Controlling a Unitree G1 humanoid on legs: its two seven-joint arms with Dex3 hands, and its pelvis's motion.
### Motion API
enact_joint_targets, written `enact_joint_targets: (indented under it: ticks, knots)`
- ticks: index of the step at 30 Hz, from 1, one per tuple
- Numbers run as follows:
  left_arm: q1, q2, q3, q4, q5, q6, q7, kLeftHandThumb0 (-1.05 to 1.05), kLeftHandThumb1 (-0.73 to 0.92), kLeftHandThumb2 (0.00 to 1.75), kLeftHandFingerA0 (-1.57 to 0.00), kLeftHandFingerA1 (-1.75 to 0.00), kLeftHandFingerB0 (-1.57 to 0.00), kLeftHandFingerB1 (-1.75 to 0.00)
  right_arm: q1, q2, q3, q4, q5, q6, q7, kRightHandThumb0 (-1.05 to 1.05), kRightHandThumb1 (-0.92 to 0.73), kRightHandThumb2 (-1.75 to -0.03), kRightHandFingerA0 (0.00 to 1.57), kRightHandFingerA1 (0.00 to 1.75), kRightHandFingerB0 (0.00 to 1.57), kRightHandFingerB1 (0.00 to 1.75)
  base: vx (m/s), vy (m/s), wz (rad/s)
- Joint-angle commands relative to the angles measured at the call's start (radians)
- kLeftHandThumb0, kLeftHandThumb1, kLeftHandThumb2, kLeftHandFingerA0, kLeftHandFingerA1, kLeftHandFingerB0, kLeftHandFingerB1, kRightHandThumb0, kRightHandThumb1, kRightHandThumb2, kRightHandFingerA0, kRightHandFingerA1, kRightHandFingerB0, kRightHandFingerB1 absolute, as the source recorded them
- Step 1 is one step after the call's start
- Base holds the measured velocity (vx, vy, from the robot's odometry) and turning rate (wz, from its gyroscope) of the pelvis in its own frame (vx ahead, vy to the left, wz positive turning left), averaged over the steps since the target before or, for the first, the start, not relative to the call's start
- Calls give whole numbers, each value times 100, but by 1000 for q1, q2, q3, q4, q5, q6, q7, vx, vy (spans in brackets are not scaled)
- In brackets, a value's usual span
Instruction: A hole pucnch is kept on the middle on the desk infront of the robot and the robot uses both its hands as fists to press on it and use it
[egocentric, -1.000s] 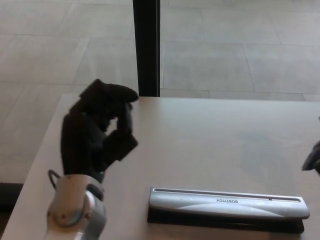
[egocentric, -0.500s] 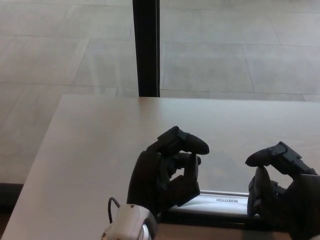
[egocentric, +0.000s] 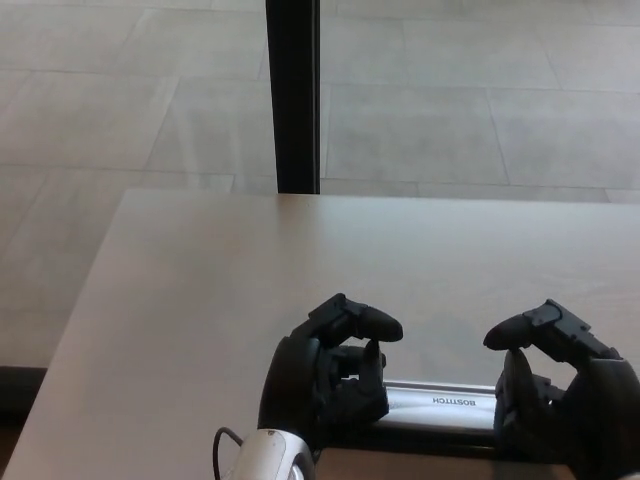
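Silver hole punch (egocentric: 440, 402) sits lower centre on the counter (egocentric: 200, 290), left hand (egocentric: 330, 375) and right hand (egocentric: 560, 395) both fisted on it (holding nothing); uneven pressing could tip it.

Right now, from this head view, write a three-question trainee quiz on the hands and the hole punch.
1. True or false: both hands are curled into fists over the hole punch.
2. Which hand covers the punch's left end? A) left hand B) right hand
3. Fill in: the punch lies on the ____.

Key: 1 true; 2 A; 3 desk.
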Motion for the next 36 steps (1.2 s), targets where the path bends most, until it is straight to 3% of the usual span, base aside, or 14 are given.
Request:
enact_joint_targets:
  ticks: [1,4,13,20,25,27,28,29,30,32,33,34,35,36]
  knots:
    - [149,-365,-71,223,29,-313,217,-44,89,77,-94,-175,-46,-170,20,75,-24,182,-97,-202,-97,-39,-70,-106,105,175,67,175,0,0,0]
    - [169,-395,-103,315,74,-431,287,-43,92,73,-90,-175,-49,-159,60,133,-29,270,-103,-305,-123,-40,-75,-98,102,175,65,175,0,0,0]
    - [80,-363,-152,551,287,-694,513,-36,83,87,-91,-175,-53,-168,32,150,-17,453,-233,-576,-197,-39,-81,-92,93,175,66,175,0,0,0]
    - [6,-303,-191,645,407,-730,644,-35,76,98,-90,-175,-57,-162,27,120,-46,528,-284,-648,-246,-36,-72,-104,105,175,74,175,0,0,0]
    - [-59,-226,-282,684,543,-687,740,-27,78,104,-95,-175,-56,-166,1,11,-24,705,-521,-744,-493,-36,-71,-99,98,175,69,175,0,0,0]
    - [-111,-165,-352,709,640,-686,777,-23,69,110,-92,-175,-60,-160,-11,-23,9,753,-599,-753,-577,-28,-73,-88,92,175,78,144,0,0,0]
    - [-139,-132,-389,718,685,-692,781,-23,69,110,-92,-175,-60,-160,-19,-35,23,776,-621,-756,-603,-28,-73,-88,92,175,78,144,0,0,0]
    - [-155,-118,-398,724,698,-697,783,-22,64,111,-92,-175,-71,-143,-30,-33,28,788,-623,-760,-612,-32,-78,-67,91,171,76,122,0,0,0]
    - [-167,-105,-414,728,713,-701,782,-22,64,111,-92,-175,-71,-143,-33,-31,31,795,-626,-764,-619,-32,-78,-67,91,171,76,122,0,0,0]
    - [-241,-28,-520,752,831,-686,785,-21,59,121,-101,-175,-69,-166,-53,-130,191,754,-884,-446,-828,-39,-80,-60,74,173,61,148,0,0,0]
    - [-266,-9,-549,760,864,-677,799,-18,49,125,-101,-175,-72,-165,-53,-143,210,748,-902,-386,-814,-42,-78,-62,67,166,59,141,0,0,0]
    - [-290,8,-580,768,893,-661,804,-28,46,119,-127,-147,-102,-131,-48,-155,220,734,-888,-337,-735,-40,-77,-61,62,160,59,131,0,0,0]
    - [-296,8,-586,775,893,-660,807,-28,46,119,-127,-147,-102,-131,-50,-157,222,736,-884,-334,-733,-40,-77,-61,62,160,59,131,0,0,0]
    - [-312,20,-609,783,914,-666,818,-20,48,115,-101,-175,-72,-166,-52,-160,223,751,-865,-331,-710,-40,-72,-62,68,142,67,113,0,0,0]
